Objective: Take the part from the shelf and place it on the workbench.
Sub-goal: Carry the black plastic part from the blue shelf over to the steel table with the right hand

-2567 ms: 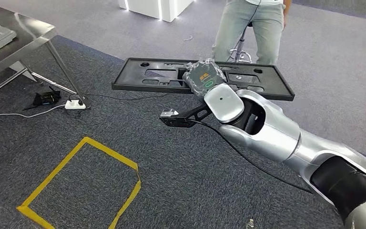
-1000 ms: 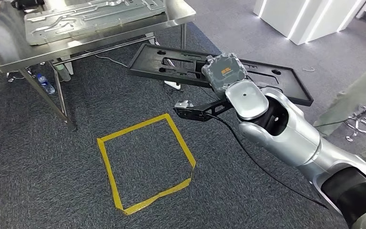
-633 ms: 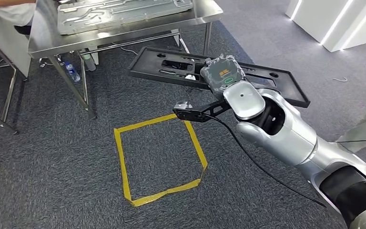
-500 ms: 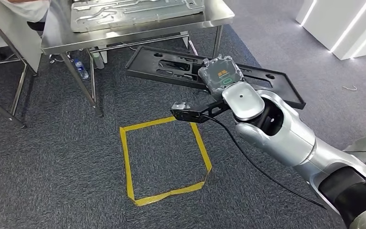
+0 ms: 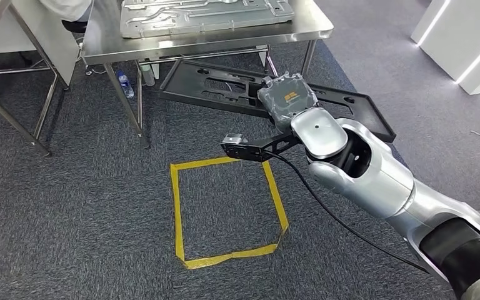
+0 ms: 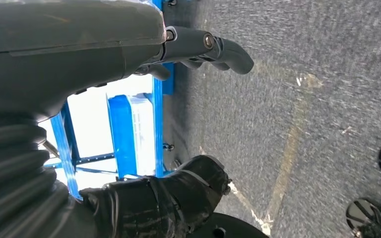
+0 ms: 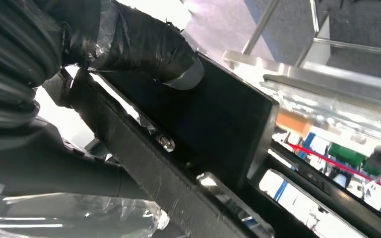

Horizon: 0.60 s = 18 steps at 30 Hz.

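Right hand (image 5: 285, 98) grips the black part (image 5: 225, 87) above the carpet.
Its far edge is in front of the table (image 5: 225, 42); left hand (image 6: 178, 49) hangs with fingers loosely apart.

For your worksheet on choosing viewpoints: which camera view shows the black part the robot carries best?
The head view: the whole long black part shows, held by the right hand. The right wrist view shows a close section only; the left wrist view shows carpet.
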Tool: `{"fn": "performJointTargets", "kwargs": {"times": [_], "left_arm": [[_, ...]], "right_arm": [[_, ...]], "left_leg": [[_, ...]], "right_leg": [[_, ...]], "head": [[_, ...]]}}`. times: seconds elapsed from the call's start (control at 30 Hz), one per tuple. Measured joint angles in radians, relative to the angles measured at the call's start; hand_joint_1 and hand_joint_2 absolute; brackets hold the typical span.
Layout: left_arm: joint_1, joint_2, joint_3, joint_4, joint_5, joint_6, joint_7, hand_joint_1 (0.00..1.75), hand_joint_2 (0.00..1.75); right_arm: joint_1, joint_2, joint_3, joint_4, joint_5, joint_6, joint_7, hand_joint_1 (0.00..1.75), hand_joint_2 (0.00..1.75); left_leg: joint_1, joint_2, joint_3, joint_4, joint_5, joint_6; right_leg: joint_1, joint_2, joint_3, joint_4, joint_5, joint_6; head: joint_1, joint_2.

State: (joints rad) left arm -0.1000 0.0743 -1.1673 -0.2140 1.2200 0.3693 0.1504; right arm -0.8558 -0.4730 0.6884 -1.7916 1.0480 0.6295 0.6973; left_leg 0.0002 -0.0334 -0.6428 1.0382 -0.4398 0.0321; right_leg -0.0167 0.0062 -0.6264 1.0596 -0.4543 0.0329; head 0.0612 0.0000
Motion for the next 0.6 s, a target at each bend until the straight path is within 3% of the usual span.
{"fn": "performJointTargets", "kwargs": {"times": [0.07,0.2,0.3,0.6], "left_arm": [[0.0,0.0,0.0,0.0,0.0,0.0,-0.001,0.0,1.75],[0.001,0.0,0.0,0.0,0.0,0.001,-0.002,0.0,1.75],[0.0,0.0,0.0,0.0,0.0,0.001,-0.004,0.0,1.75],[0.001,0.0,0.0,0.0,0.0,0.002,-0.005,0.0,1.75]], "right_arm": [[-0.001,0.0,0.0,0.0,0.001,0.0,0.0,1.75,1.75],[-0.001,0.0,0.001,0.0,0.007,0.0,0.0,1.75,1.75],[-0.001,0.0,0.001,0.0,0.015,0.0,0.0,1.75,1.75],[-0.001,0.0,0.001,0.0,0.018,0.0,0.0,1.75,1.75]], "left_leg": [[-0.001,-0.004,-0.004,0.001,0.002,-0.009],[-0.003,-0.004,0.0,-0.006,0.004,0.01],[-0.002,-0.004,0.006,-0.013,0.005,0.01],[0.001,-0.003,0.009,-0.02,0.008,-0.017]], "right_leg": [[0.003,0.001,0.004,-0.014,0.001,-0.009],[0.004,0.001,0.004,-0.018,0.005,-0.015],[0.006,0.002,0.006,-0.018,0.004,-0.019],[0.008,0.001,0.007,-0.017,0.003,-0.025]], "head": [[0.0,0.0],[-0.001,0.0],[-0.001,0.0],[-0.001,0.0]]}}
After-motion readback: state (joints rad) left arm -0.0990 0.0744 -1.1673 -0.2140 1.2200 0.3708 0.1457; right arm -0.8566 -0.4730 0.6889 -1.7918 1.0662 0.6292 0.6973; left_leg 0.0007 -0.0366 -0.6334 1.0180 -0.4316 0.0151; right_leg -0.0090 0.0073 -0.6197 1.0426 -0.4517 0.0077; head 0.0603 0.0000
